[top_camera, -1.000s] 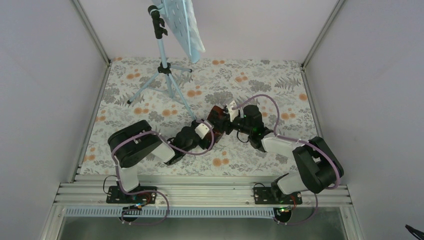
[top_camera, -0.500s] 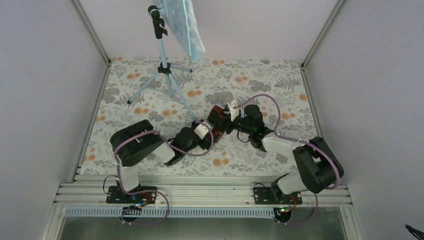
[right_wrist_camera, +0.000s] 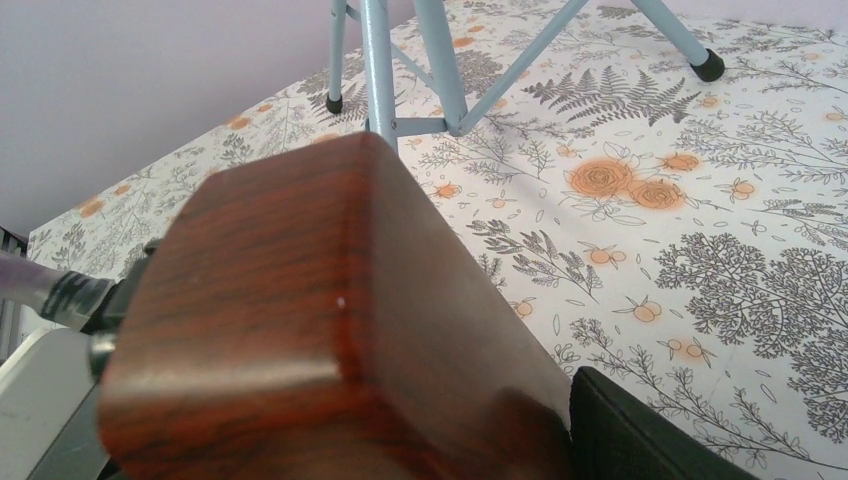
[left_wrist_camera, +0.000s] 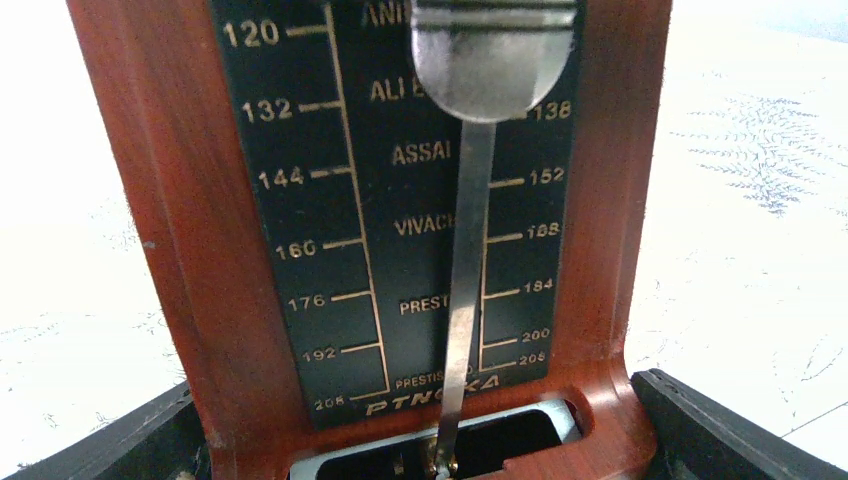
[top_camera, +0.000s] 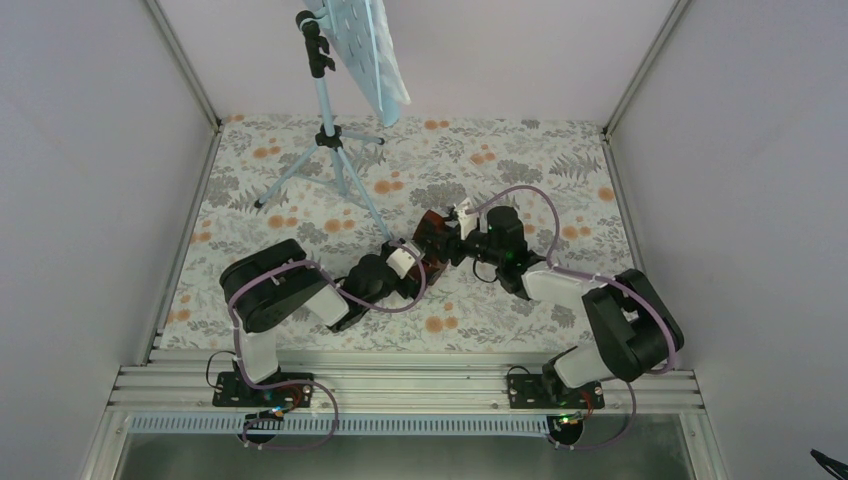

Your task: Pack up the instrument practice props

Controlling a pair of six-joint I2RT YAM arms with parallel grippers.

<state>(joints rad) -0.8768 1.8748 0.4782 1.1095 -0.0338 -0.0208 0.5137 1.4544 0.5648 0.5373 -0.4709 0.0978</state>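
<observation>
The brown wooden metronome stands mid-table between both grippers. In the left wrist view its black tempo scale and silver pendulum fill the frame. My left gripper is shut on its base, with black fingers pressed against both lower corners. My right gripper holds the metronome's wooden body from the other side; one black finger touches the wood and the other is hidden. The light-blue music stand stands at the back left. Its dotted plate carries pale sheet-music pages.
The stand's tripod legs spread over the floral tablecloth just behind the metronome. Grey walls close the left, right and back sides. An aluminium rail runs along the near edge.
The right wrist has shifted only very slightly. The left arm has barely moved. Both grips are unchanged.
</observation>
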